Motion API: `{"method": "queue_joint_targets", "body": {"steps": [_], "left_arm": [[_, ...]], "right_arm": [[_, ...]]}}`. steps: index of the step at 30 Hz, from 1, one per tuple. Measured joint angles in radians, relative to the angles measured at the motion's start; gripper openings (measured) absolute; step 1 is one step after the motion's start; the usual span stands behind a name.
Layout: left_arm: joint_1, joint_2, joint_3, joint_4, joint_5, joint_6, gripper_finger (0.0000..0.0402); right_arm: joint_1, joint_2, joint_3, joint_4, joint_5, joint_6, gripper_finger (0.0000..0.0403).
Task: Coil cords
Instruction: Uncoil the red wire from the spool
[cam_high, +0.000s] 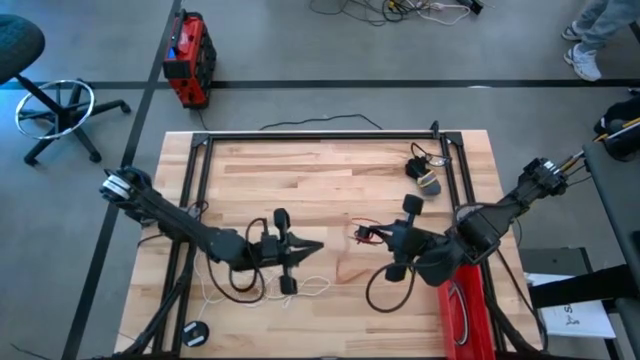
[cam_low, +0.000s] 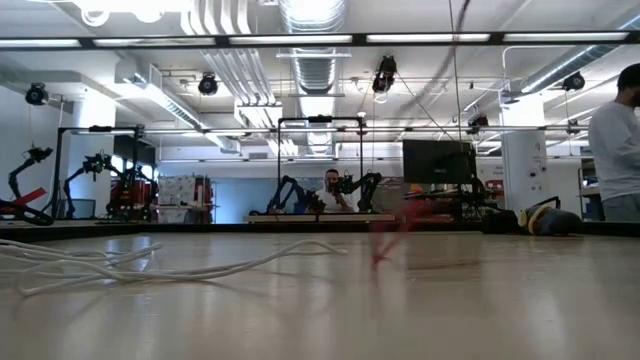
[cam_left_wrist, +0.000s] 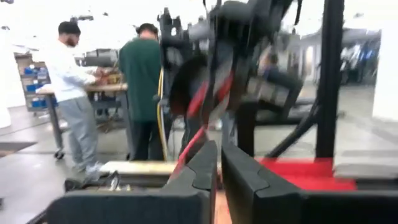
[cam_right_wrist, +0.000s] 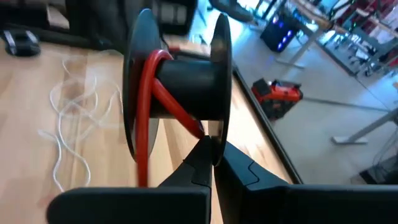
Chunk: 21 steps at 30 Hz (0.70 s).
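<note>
A black spool (cam_right_wrist: 186, 81) with the red cord (cam_right_wrist: 146, 93) wound on its core is held over the table's middle by my right gripper (cam_right_wrist: 214, 155), which is shut on it. From the spool the red cord (cam_left_wrist: 189, 146) hangs loose, clear of my left gripper (cam_left_wrist: 217, 165), shut on nothing toward the table's left. In the high view the two grippers (cam_high: 318, 248) (cam_high: 388, 242) face each other with the red cord (cam_high: 365, 234) between them. The white cord (cam_high: 255, 292) lies in loose loops on the table under the left arm. My left gripper is empty, short of the red cord (cam_left_wrist: 185, 154), coming level from the table's left. The cord dangles slack from the spool. My right gripper pinches the rim of one spool flange (cam_right_wrist: 214, 138) between its two fingers, coming from the table's right. The spool is lifted clear of the table, its axis lying across the fingers.
A black loop (cam_high: 382, 292) lies near the front under the right gripper. A small dark bundle (cam_high: 425, 178) sits at the far right. A red case (cam_high: 465, 310) lies at the front right, a dark disc (cam_high: 195, 333) at the front left. A dark metal frame (cam_high: 320, 135) borders the table.
</note>
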Motion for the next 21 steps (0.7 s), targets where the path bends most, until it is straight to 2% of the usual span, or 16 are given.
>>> {"method": "queue_joint_targets", "body": {"steps": [5, 9, 16, 21], "left_arm": [[0.040, 0.101, 0.041, -0.004, -0.022, -0.007, 0.0052], [0.073, 0.189, 0.130, 0.002, -0.021, -0.026, 0.0095], [0.132, 0.344, 0.337, 0.002, 0.212, -0.038, 0.0162], [0.165, 0.466, 0.480, -0.003, 0.228, -0.032, 0.0189]], "right_arm": [[0.000, 0.000, 0.000, 0.120, 0.000, -0.101, 0.0000], [0.000, 0.000, 0.000, 0.137, 0.000, -0.114, 0.0000], [0.000, 0.003, 0.000, 0.136, 0.000, -0.114, 0.0000], [0.000, 0.003, 0.001, 0.135, -0.001, -0.115, 0.0000]]}}
